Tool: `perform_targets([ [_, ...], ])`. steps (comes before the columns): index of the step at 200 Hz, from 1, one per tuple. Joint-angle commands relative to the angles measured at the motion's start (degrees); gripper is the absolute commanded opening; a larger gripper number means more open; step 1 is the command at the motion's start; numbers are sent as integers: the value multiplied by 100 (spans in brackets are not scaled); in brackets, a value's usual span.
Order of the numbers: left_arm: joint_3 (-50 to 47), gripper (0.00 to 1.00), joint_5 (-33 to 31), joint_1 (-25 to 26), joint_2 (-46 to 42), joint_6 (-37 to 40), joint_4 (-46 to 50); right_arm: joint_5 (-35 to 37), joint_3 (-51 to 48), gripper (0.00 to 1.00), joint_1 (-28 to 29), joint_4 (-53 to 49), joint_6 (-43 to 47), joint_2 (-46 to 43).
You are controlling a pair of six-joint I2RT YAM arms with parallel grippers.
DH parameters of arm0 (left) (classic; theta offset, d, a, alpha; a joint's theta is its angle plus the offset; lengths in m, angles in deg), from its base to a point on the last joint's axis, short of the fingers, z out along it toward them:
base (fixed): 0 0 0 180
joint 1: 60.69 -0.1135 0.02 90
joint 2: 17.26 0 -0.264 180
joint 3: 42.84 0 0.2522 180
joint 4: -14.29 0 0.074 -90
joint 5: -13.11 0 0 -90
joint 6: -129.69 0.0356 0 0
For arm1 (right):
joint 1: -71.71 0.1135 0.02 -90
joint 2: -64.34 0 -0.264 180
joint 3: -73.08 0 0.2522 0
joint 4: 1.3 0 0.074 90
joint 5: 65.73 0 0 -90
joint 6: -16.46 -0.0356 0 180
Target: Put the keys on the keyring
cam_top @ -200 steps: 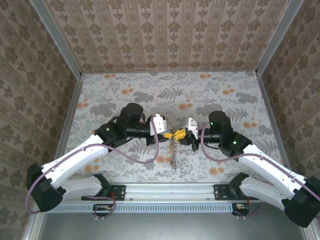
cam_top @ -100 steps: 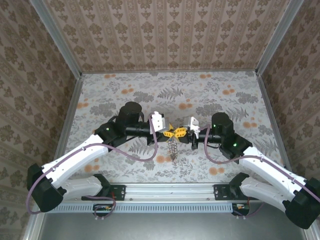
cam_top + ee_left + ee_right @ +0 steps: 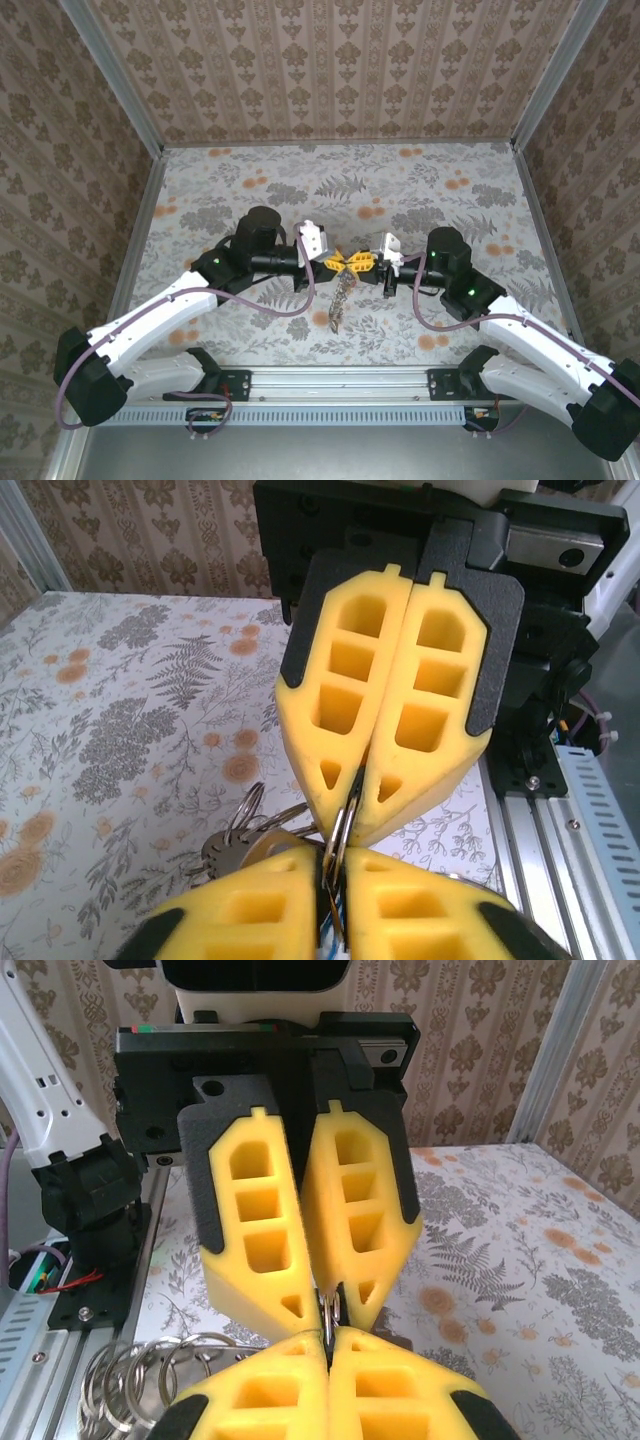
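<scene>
Both jaws clamped on keyring (image 3: 339,846), tip to tip, left now tighter, chain (image 3: 339,300) swung leftward

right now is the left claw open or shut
The left claw is shut on the keyring: its yellow fingers pinch the thin ring between them.

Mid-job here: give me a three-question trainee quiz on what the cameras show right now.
1. True or false: the left pincer and right pincer meet tip to tip.
2. Both pincers pinch: A) a red key, B) the keyring, C) a cable?
3. Fill in: the chain hangs ___ the pincers.
Key: 1 true; 2 B; 3 below.
</scene>
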Motion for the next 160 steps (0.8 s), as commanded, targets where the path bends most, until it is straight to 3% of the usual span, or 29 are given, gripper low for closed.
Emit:
perform_targets([
  [1, 68, 5, 95, -11, -103, -21, -177, -238, 163, 0, 50, 291, 77, -18],
  [7, 109, 0, 29, -19, -122, 10, -113, -215, 178, 0, 50, 192, 124, -26],
  [48, 561, 0, -572, 14, -128, 506, 1016, 157, 582, 0, 50, -1432, 942, -67],
  [76, 959, 0, -1061, 170, 39, 721, 1783, 458, 1129, 10, 59, -2857, 1686, 124],
  [100, 1245, 0, -1395, 359, 259, 1006, 2202, 573, 1441, 26, 77, -3339, 1880, 297],
  [160, 1519, 0, -1547, 599, 490, 1381, 2471, 491, 1893, 28, 156, -3794, 1879, 628],
])
